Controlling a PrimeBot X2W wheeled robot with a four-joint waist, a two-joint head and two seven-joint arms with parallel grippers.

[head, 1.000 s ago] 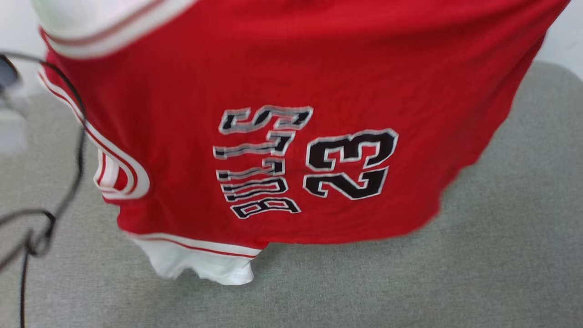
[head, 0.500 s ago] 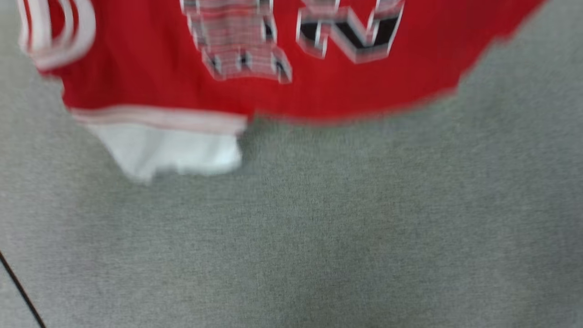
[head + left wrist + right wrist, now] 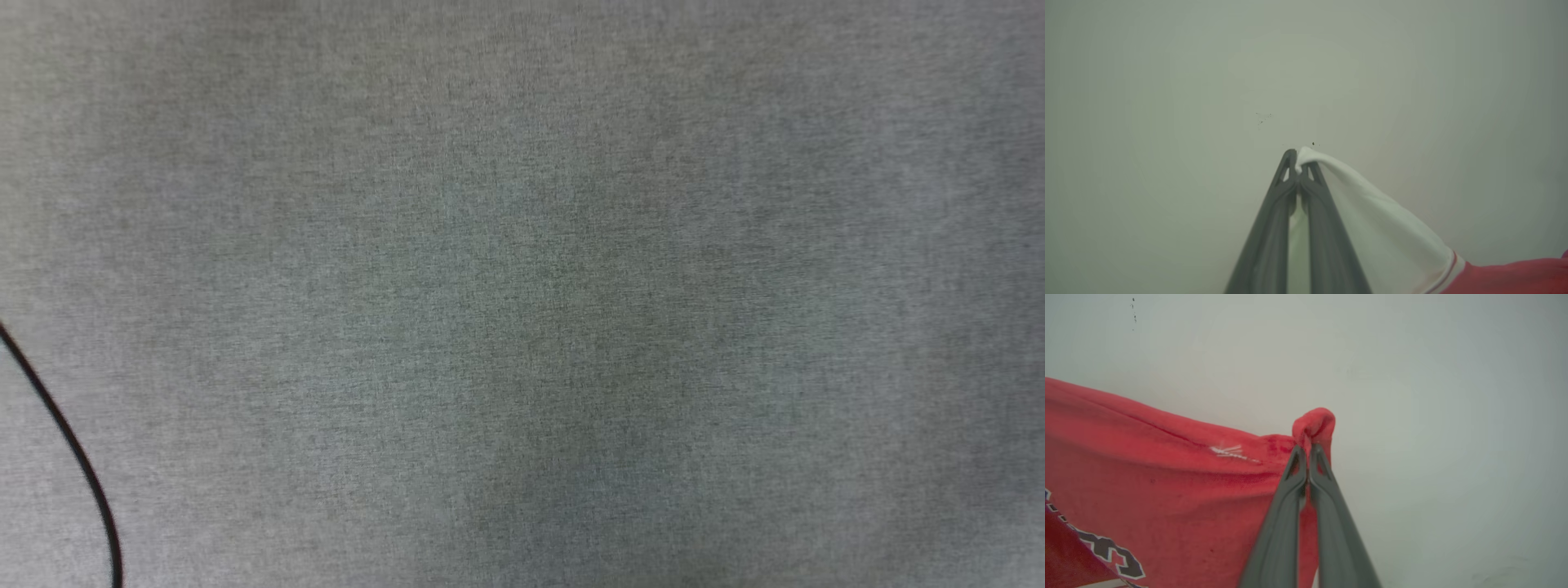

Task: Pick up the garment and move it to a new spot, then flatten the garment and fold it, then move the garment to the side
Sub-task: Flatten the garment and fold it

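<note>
Left gripper (image 3: pixel 1299 157): jaws pinched together on the tip of a white sleeve (image 3: pixel 1372 212) of the garment (image 3: pixel 1506 273). From that pinch the cloth falls away to the lower right of the left wrist view, white first, then striped trim, then red.

Right gripper (image 3: pixel 1308 451): jaws closed on a bunched red edge, with a small fold poking above the fingertips. The red body spreads to the left of the right wrist view, with part of the black-and-white lettering (image 3: pixel 1106 551) low at the left edge.

My reading: the garment hangs in the air, slung between the two pinches, with its long axis running from one gripper to the other. Neither arm is nearer, since both hold it.

The wrist views give me the grips against a pale wall (image 3: pixel 1167 81). The head view gives me the landing ground, a grey cloth surface (image 3: pixel 522 294) with a black cable (image 3: pixel 73 457) at its lower left. The laydown should keep clear of that cable.
</note>
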